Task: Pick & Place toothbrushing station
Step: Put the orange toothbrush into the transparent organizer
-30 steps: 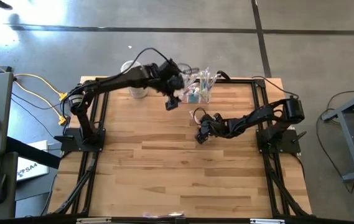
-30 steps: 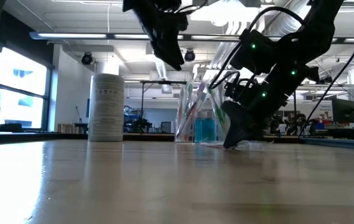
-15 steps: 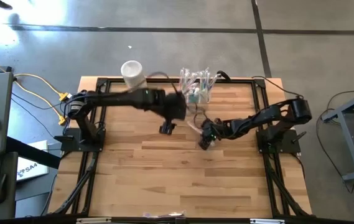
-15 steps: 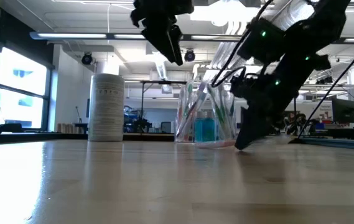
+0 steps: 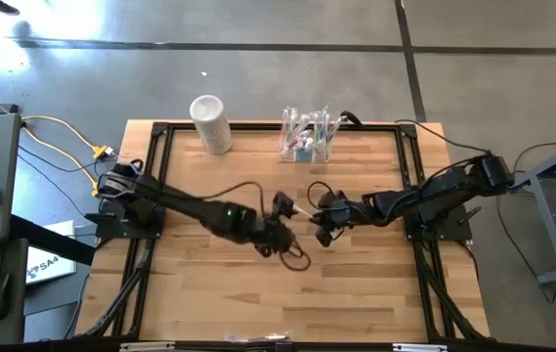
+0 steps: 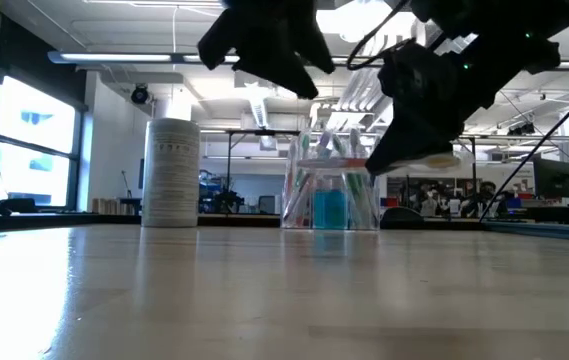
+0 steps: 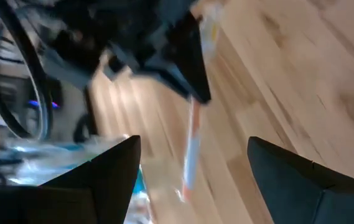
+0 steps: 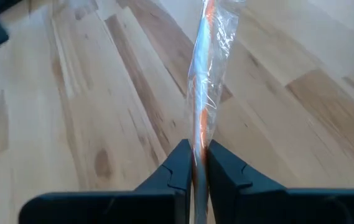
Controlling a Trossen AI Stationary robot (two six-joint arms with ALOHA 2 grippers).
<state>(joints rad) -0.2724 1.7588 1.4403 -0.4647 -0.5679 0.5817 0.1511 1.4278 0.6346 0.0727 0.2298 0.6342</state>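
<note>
Bright, even light falls from overhead. In the low view ceiling strip lights [image 6: 364, 20] glare white, and the arms before them show as black silhouettes; a window [image 6: 24, 130] glows at far left. The wooden table [image 5: 356, 284] carries soft shadows under both arms. The left wrist view is smeared with motion blur; the right wrist view is sharp nearby.

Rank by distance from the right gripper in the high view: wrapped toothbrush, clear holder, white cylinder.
From the right gripper:
1. Wrapped toothbrush, clamped in its jaws, mid-table.
2. Clear holder, at the far edge, centre.
3. White cylinder, far edge, toward the left arm's side.
</note>
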